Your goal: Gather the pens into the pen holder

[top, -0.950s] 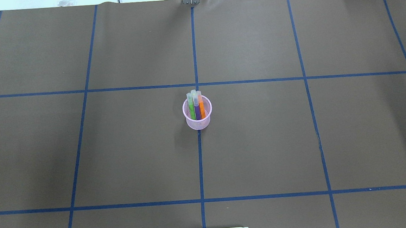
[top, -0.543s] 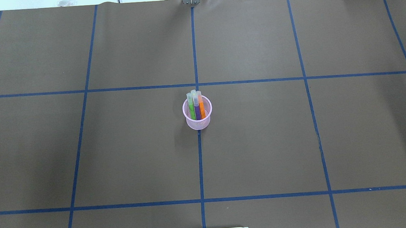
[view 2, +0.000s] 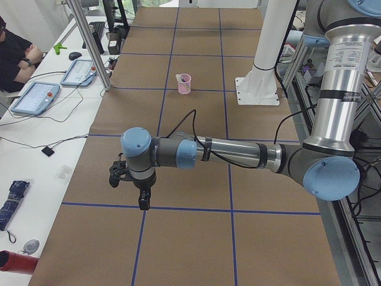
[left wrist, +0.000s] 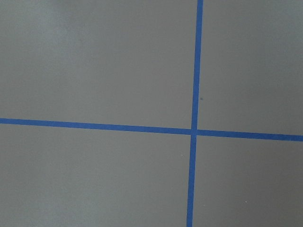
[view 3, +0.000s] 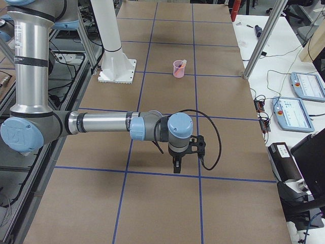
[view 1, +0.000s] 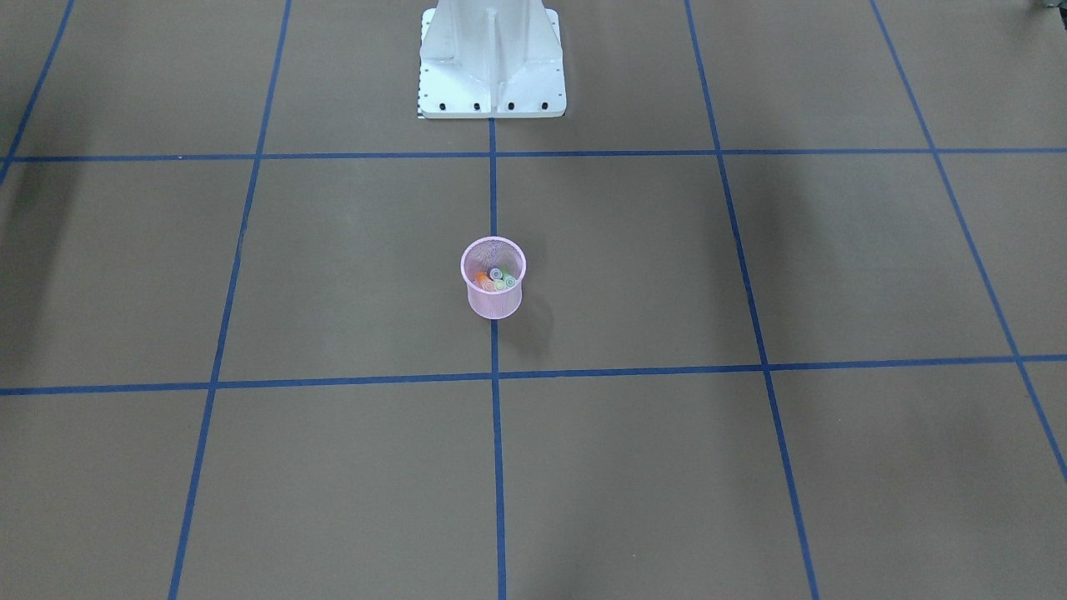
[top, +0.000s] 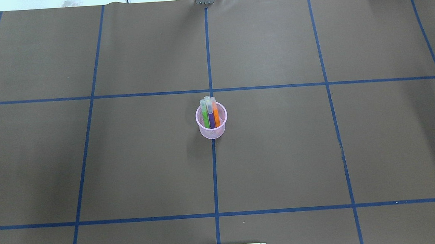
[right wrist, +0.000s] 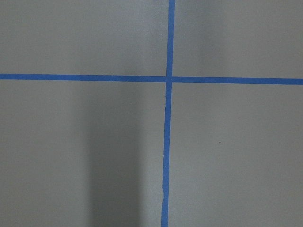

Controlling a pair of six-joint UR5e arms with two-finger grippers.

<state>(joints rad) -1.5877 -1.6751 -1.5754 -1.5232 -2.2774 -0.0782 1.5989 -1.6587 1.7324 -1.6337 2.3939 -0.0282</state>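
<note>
**Front-facing view.** You are looking at the pen holder (view 1: 493, 302), a small pink wire-mesh cup with a solid rim. It is standing upright on the brown paper-covered surface (view 1: 750, 467). It is sitting on the blue tape line (view 1: 495, 417) that runs out from the white base (view 1: 492, 58), well apart from that base. The pens (view 1: 497, 278) are showing only as a cluster of round coloured ends inside the cup.

**Overhead view.** The green pen (top: 205, 118), purple pen (top: 211, 119) and orange pen (top: 216, 115) are leaning together on the side of the cup farthest from the base. A fourth pale cap (top: 207, 99) is peeking out behind them, its barrel hidden. The caps are rising just above the rim. You are probably dealing with light, stiff, smooth plastic sticks, likely slippery along the barrel. If one needs lifting, the cap end above the rim is offering the best hold. The mesh cup is probably light and easy to tip, so any hold belongs on its solid rim. The collecting is looking finished.

**Left-side view.** The left pincer (view 2: 143, 204) is hanging over the surface, pointing down, well apart from the base and from the cup. You cannot tell here whether it is wide or narrow.

**Right-side view.** The right pincer (view 3: 175, 168) is hanging likewise, well apart from the base, and its state cannot be told either.

**Wrist views.** Both are showing only matte paper and crossing tape, with no fingers and no pens.
</note>
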